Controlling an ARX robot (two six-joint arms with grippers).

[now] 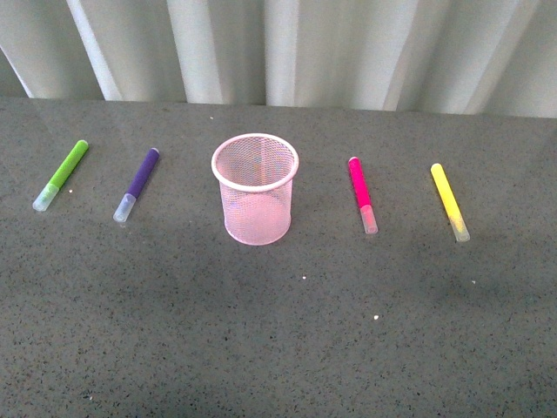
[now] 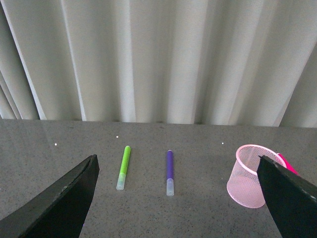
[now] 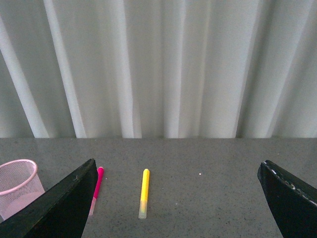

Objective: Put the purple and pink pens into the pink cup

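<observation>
Nothing grabbed yet, both arms hanging empty

Worktop (image 1: 278, 340) is carrying the pink cup (image 1: 255, 218) upright in the middle. Left end effector (image 2: 177, 161) & right end effector (image 3: 178, 162) are gaping wide, holding nothing. Purple pen (image 1: 139, 181) is lying left of the cup, pink pen (image 1: 361, 192) right of it. Imo go pinching mid-barrel, then tipping vertical over the rim.

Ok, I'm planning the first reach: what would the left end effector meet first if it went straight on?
Probably the curtain, passing well above the purple pen, which lies about midway in the gap of the left end effector; the green marker is off-line. Depth is unclear.
</observation>
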